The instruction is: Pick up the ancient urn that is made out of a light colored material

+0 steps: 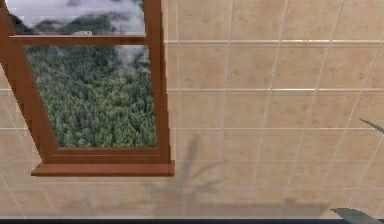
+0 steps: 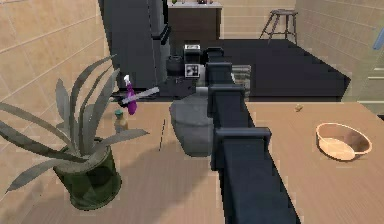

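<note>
Arm [image 2: 240, 150] stretched over the tabletop [image 2: 295, 165], grey rounded vessel [image 2: 188, 128] beside it
The vessel stands on the tabletop just left of the arm. The 2 fingers [image 2: 145, 93] lie by a purple object [image 2: 128, 92]; whether they grasp anything cannot be told.

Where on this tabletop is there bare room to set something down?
Bare tan tabletop lies between the dark square arm bar and the shallow tan bowl. The arm side view's left is crowded: spiky green potted plant, purple bottle and rounded grey vessel stand close together.
</note>
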You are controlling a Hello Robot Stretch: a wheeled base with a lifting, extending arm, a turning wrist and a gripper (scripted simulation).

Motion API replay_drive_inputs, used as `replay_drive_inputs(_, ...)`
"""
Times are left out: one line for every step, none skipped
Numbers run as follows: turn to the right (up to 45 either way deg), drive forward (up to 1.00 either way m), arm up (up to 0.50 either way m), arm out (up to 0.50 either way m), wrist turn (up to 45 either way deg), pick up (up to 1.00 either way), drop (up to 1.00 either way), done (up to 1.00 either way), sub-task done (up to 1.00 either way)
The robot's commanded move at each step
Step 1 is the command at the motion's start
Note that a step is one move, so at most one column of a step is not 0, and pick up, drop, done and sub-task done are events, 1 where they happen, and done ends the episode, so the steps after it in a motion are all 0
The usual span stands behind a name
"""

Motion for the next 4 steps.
replay_drive_inputs(0.0,0.0,0.0,0.0,45.0,0.0,0.0,0.0,0.0)
replay_drive_inputs(0.0,0.0,0.0,0.0,12.0,0.0,0.0,0.0,0.0)
replay_drive_inputs(0.0,0.0,0.0,0.0,0.0,1.0,0.0,0.0,0.0)
replay_drive_inputs(0.0,0.0,0.0,0.0,0.0,0.0,0.0,1.0,0.0)
